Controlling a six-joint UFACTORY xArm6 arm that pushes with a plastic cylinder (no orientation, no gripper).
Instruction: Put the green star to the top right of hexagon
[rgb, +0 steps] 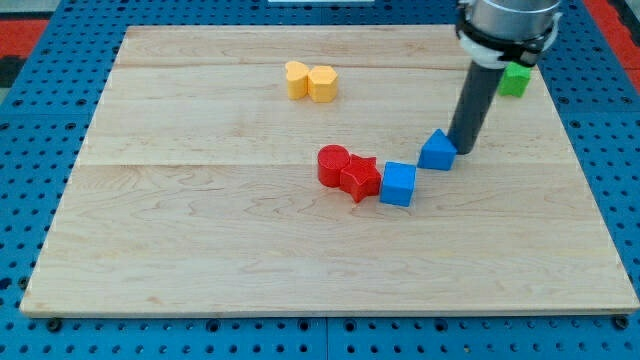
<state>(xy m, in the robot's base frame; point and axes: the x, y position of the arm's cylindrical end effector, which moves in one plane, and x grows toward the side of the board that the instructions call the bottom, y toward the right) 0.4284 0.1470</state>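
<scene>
A green block (516, 79), partly hidden behind the rod, sits near the board's right edge at the view's top; its shape cannot be made out. A yellow hexagon (323, 84) stands at the top centre, touching another yellow block (297, 79) on its left. My tip (462, 150) rests at the right side of a blue triangular block (437, 151), touching or almost touching it. The green block lies above and right of my tip.
A blue cube (398, 184) sits left of and below the blue triangular block. A red star (361, 178) touches it, with a red cylinder (333, 164) on the star's left. The wooden board (200, 240) lies on a blue pegboard.
</scene>
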